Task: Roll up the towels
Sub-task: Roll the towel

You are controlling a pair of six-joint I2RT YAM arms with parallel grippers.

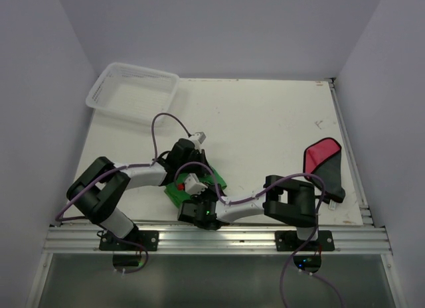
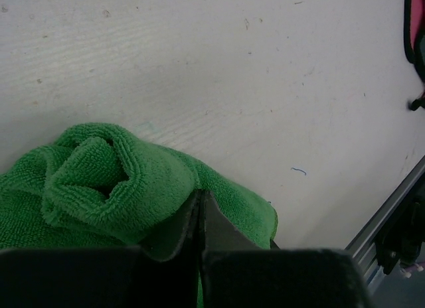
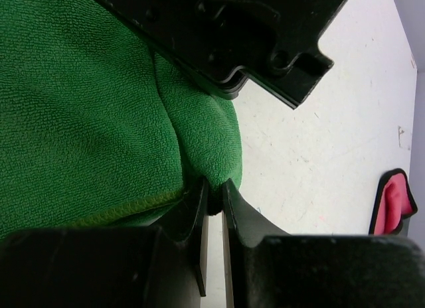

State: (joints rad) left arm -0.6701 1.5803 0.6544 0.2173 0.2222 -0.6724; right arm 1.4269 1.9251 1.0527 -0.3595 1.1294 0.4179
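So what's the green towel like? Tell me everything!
The green towel is bright, fuzzy, soft cloth with a stitched edge. It lies bunched on the white table near the front edge, with one end curled into a loose roll. The right pincer pinches a fold of it. The left pincer, shut, rests against the roll; whether it grips cloth is unclear.

A scuffed white rectangular table [image 1: 265,122] stands between plain pale grey walls [image 1: 219,29], with a ridged aluminium rail [image 1: 219,238] along its near edge.
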